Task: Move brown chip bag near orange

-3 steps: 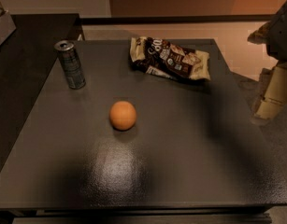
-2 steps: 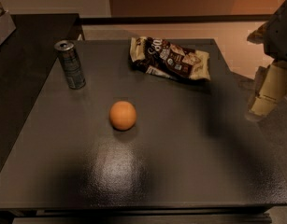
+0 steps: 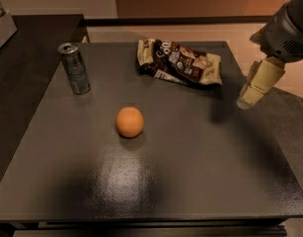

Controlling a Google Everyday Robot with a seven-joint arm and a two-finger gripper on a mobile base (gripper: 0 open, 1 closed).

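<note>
The brown chip bag (image 3: pixel 179 62) lies flat and crinkled at the far middle of the dark table (image 3: pixel 200 172), dark brown with cream ends and white labels. The orange (image 3: pixel 130 122), small and round, sits left of the table's center, nearer me than the bag. My gripper (image 3: pixel 249 95) hangs over the table's right edge, to the right of the bag and a little nearer, apart from both things. It holds nothing that I can see.
A slim silver drink can (image 3: pixel 74 68) stands upright at the far left of the table. A second dark counter (image 3: pixel 22 58) adjoins on the left, with a pale object (image 3: pixel 0 23) at its far corner. Tan floor lies behind.
My gripper has moved a little to the left and up in the view, closer to the chip bag. The bag, orange and can have not moved.
</note>
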